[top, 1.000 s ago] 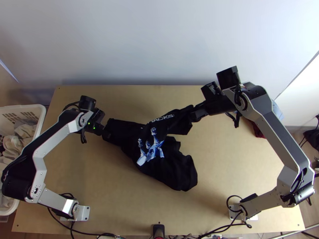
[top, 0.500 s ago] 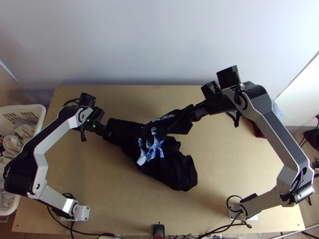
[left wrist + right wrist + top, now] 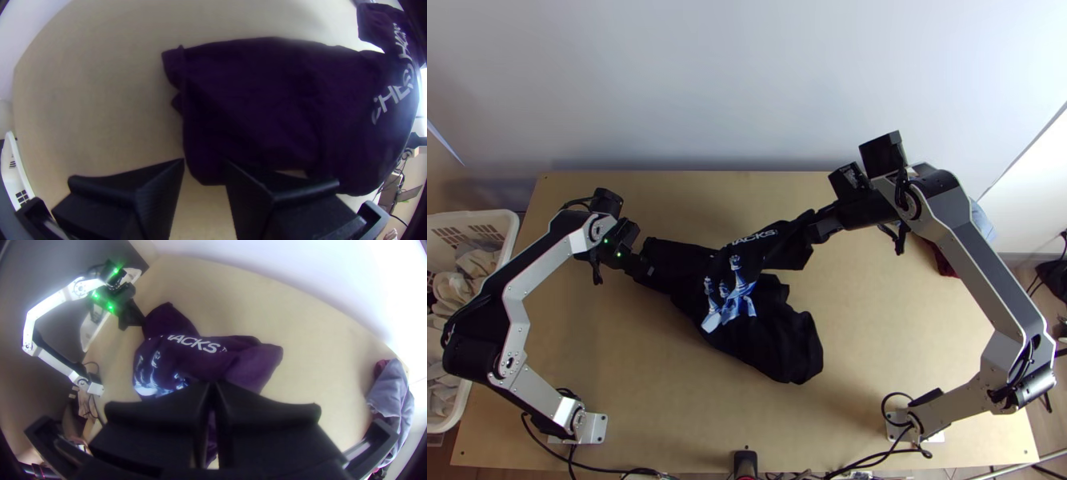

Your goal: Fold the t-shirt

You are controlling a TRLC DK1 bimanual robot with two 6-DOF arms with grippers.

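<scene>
Bunched and twisted, the black t-shirt (image 3: 779, 336) lies on the table, its white lettering and blue chess-piece print facing up. At its left end is my left gripper (image 3: 649, 274); in the left wrist view, the left gripper (image 3: 204, 162) is open, one finger overlapping the edge of the dark cloth (image 3: 267, 102). By the shirt's upper right part is my right gripper (image 3: 817, 230). In the right wrist view, the right gripper (image 3: 212, 383) has its fingertips together in front of the shirt (image 3: 191, 358); whether they pinch any fabric cannot be told.
A white basket (image 3: 511, 232) of light cloths stands beyond the left edge of the wooden table (image 3: 627, 384). At the right back lie a dark red cloth (image 3: 945, 260) and a grey-blue cloth (image 3: 391, 386). Bare wood surrounds the shirt.
My left gripper has shifted a little to the right and down the picture, against the shirt's left end. The right arm has barely moved, and the shirt lies much as before.
</scene>
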